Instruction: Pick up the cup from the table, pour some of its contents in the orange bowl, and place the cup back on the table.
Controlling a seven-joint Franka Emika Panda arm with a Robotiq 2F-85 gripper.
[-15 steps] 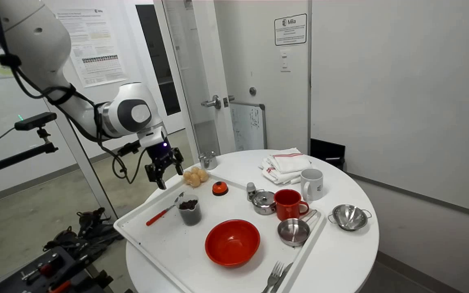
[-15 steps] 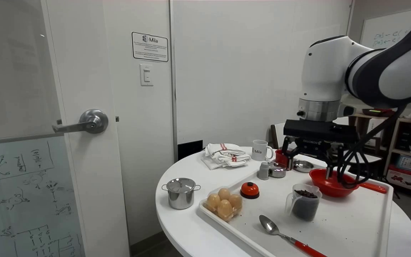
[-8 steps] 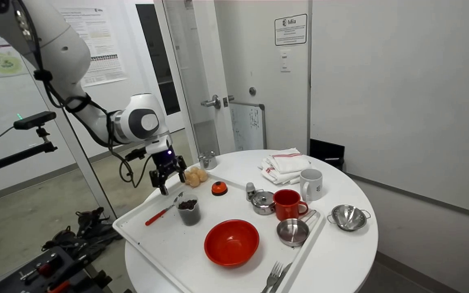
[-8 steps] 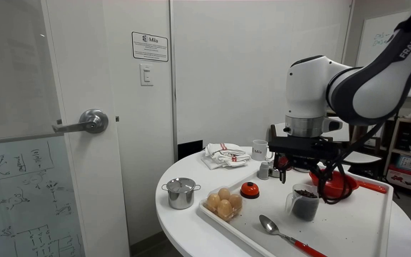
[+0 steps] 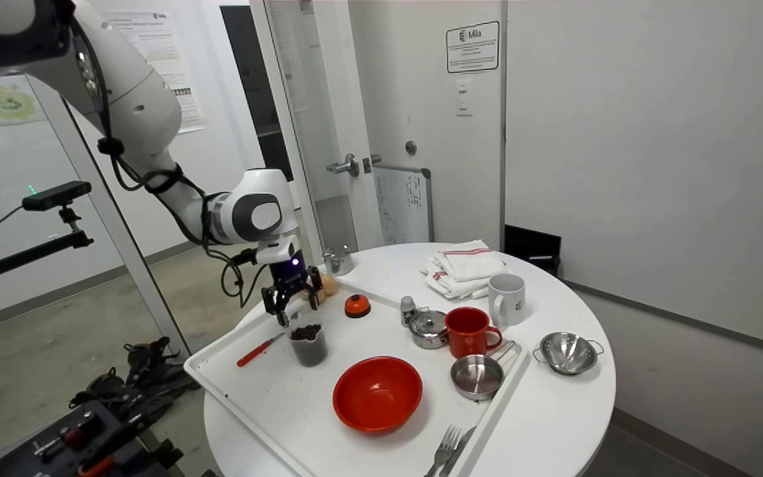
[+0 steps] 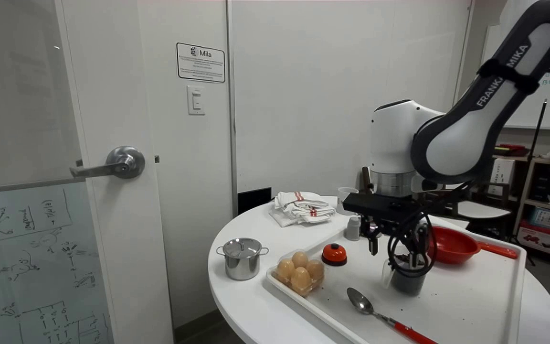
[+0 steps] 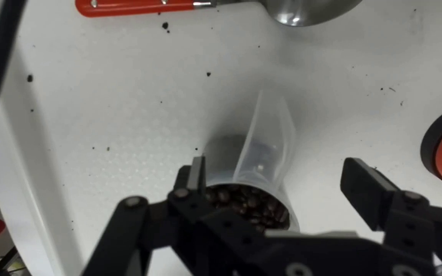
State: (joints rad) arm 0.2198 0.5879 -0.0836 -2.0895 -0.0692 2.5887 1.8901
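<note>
White arm (image 6: 461,143): "FRANKA". Wall sign (image 6: 201,62): "Mila". Jaws apart near cup (image 5: 309,348).

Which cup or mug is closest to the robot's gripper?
The see-through cup with dark beans in it. It stands right by the open gripper, while the red mug and the white mug are both much farther away.

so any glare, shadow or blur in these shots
Wrist view: bright glints on the spoon head, a soft shadow on the tray around the cup handle, pincer slightly blurred up close. In an exterior view: faint sheen inside the orange bowl; small print on the wall sign too soft to read.
</note>
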